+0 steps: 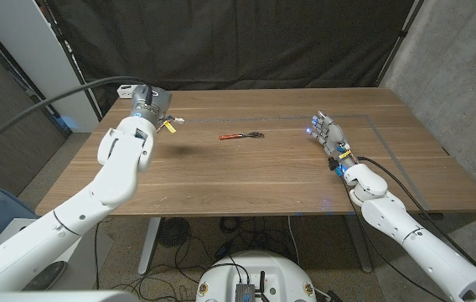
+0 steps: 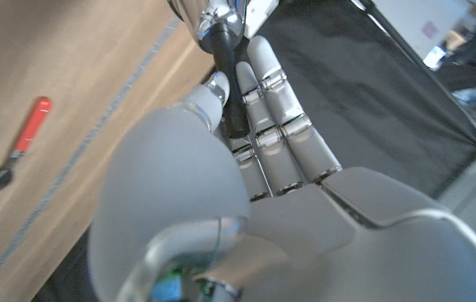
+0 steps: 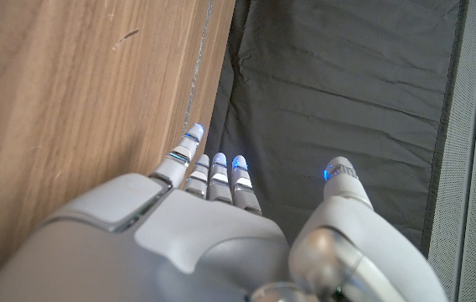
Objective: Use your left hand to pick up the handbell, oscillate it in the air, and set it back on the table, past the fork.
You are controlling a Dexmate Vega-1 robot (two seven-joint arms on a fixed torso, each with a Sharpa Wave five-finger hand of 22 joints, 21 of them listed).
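My left hand (image 1: 151, 110) is raised above the table's far left part and grips the handbell (image 1: 143, 96), whose silver body shows above the fingers. In the left wrist view the fingers (image 2: 276, 109) wrap the bell's black handle (image 2: 230, 80), with the silver bell (image 2: 211, 15) beyond them. The fork (image 1: 240, 135), with a red handle and dark metal head, lies on the table's far middle, to the right of the left hand; it also appears as the fork (image 2: 18, 144) in the left wrist view. My right hand (image 1: 327, 136) is held above the table's right side, fingers apart, holding nothing.
The wooden table (image 1: 263, 180) has a black curtain (image 1: 246, 42) behind its far edge. A white object (image 1: 126, 88) sits at the far left corner. A thick black cable (image 1: 45, 105) arcs toward the left hand. A faint line (image 1: 364, 117) marks the tabletop.
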